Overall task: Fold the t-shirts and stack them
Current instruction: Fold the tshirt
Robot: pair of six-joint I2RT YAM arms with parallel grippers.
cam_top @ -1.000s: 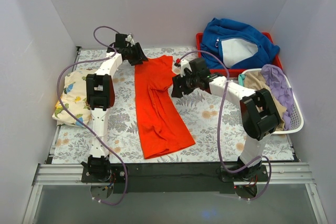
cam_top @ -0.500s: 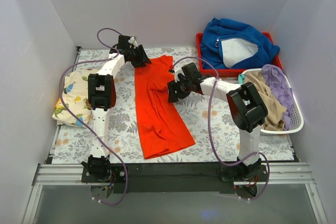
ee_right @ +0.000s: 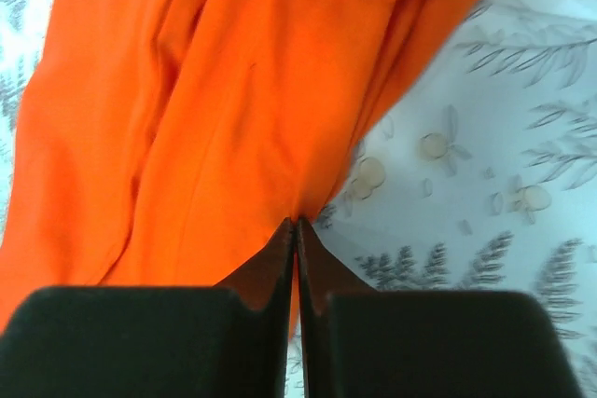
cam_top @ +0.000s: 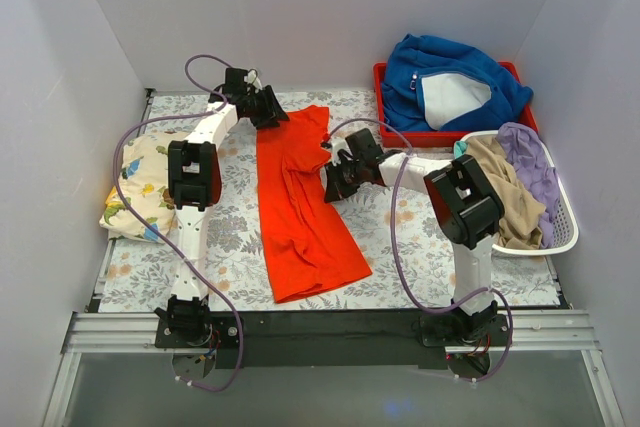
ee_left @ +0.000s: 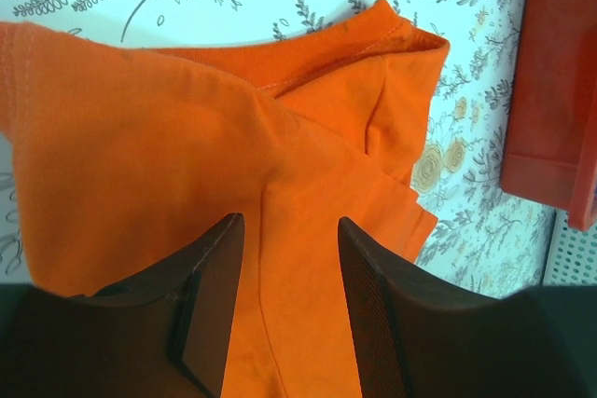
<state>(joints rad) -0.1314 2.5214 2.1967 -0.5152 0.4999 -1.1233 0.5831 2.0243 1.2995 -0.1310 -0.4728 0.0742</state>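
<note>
- The orange t-shirt [cam_top: 300, 207] is lying lengthwise along the middle of the floral table [cam_top: 400, 247], its collar end pointing toward the far wall
- The left gripper [cam_top: 272, 112] is sitting at the shirt's far left corner; its fingers [ee_left: 210, 295] are standing apart with orange cloth between them; whether they are pinching it cannot be told
- The right gripper [cam_top: 332, 185] is pressing its fingers together on the shirt's right edge, a sliver of orange showing between them
- The dinosaur t-shirt [cam_top: 140, 187] is resting folded near the table's left edge
</note>
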